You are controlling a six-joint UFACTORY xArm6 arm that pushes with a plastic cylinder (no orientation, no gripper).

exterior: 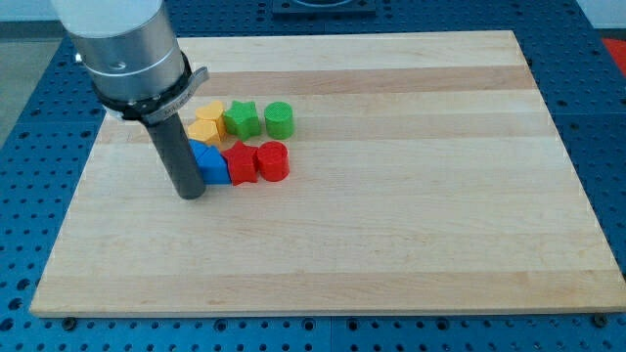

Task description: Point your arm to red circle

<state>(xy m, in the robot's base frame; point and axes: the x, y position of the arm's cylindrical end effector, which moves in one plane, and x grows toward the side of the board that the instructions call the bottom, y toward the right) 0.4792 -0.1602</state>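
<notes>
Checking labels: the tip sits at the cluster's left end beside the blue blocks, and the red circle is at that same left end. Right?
Not quite. In the camera view my tip is beside the blue blocks, but the red circle is at the cluster's right end.

A robotics lab bench: a pale wooden tabletop (391,196) lies on a blue perforated metal mounting plate (29,108) with regular rows of holes, visible at 9 and 3 o'clock, and an industrial arm's grey housing (122,49) enters at 10 o'clock.
</notes>
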